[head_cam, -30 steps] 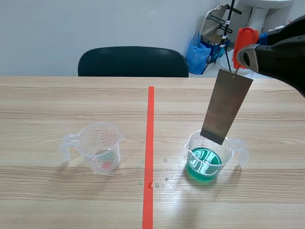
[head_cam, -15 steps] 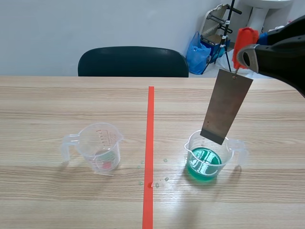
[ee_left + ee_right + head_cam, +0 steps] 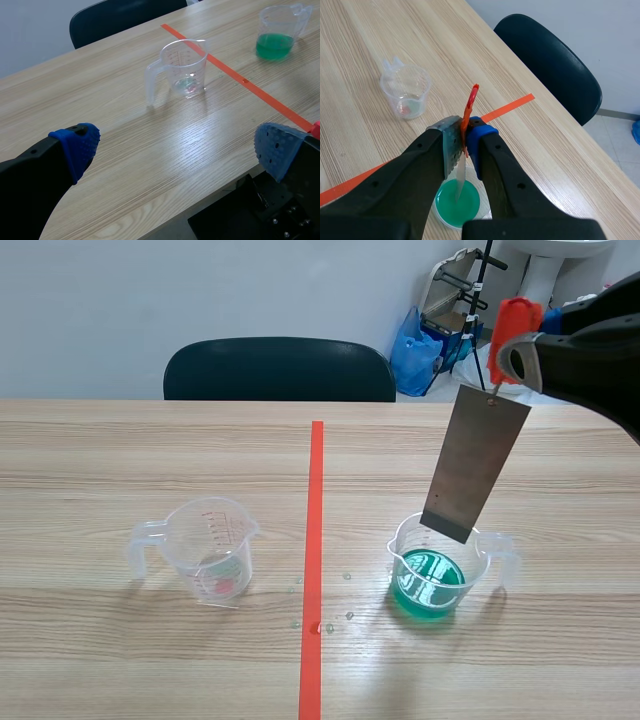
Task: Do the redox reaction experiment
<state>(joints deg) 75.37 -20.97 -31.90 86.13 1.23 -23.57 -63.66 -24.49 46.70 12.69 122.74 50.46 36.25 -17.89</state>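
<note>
You have: grey metal plate point(image 3: 475, 465), red tab on top, hanging tilted, lower edge at green cup's rim | green cup point(image 3: 432, 580): clear, upright, green liquid inside | measuring cup point(image 3: 210, 550): clear, near-empty, upright, well apart.

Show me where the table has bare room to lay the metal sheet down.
Bare wood runs between the clear cup and the table's far edge, and likewise beyond the green-liquid cup, right of the tape line. Crowded: around that cup, where the metal sheet hangs over it, and by the droplets at the tape.
</note>
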